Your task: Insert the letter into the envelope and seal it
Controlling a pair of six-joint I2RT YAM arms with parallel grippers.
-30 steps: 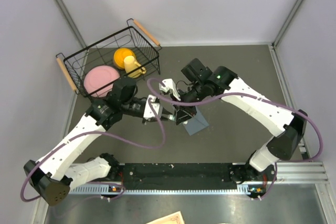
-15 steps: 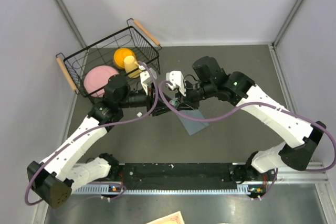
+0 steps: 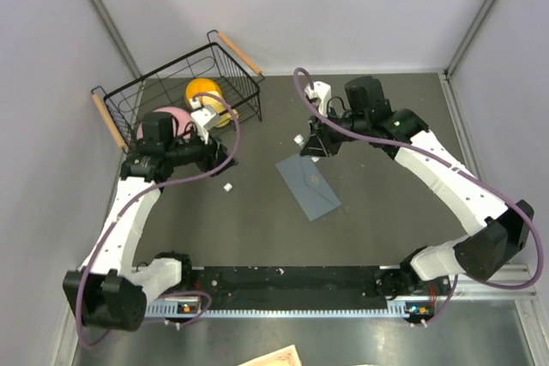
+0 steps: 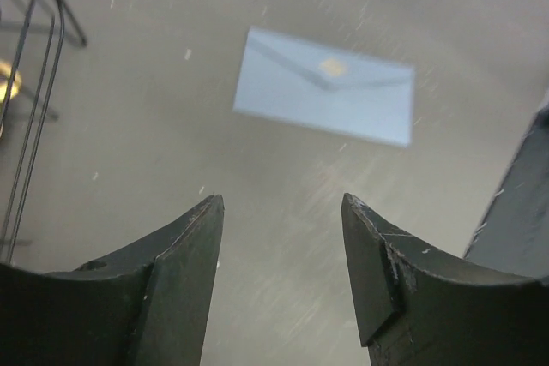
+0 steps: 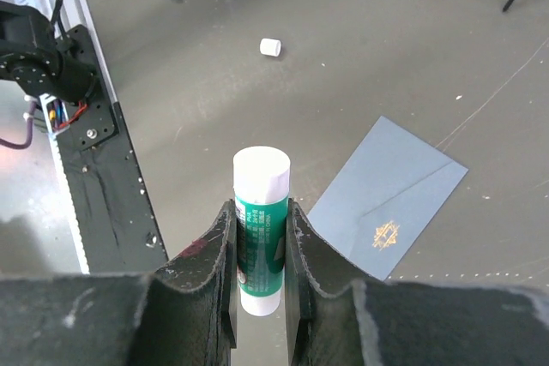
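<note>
Envelope (image 3: 309,184): flat mid-table (image 3: 386,220), flap down, gold spot up; letter unseen.
Left gripper (image 4: 281,212): jaws wide, empty.
Right gripper (image 5: 260,212): clamped on upright glue stick (image 5: 260,182).
Cap (image 5: 270,47): loose.
Sealing likely: lift flap, glue edges lightly.

The envelope (image 3: 309,184) is lying flat and free on the table (image 3: 386,220). It is blue-grey and rectangular, sitting near the middle and turned diagonally in the top view, one short end pointing far-left and the other near-right. Its pointed flap (image 4: 292,51) is lying folded down on the upward face, with a small gold spot (image 5: 385,233) showing by the tip.
</note>
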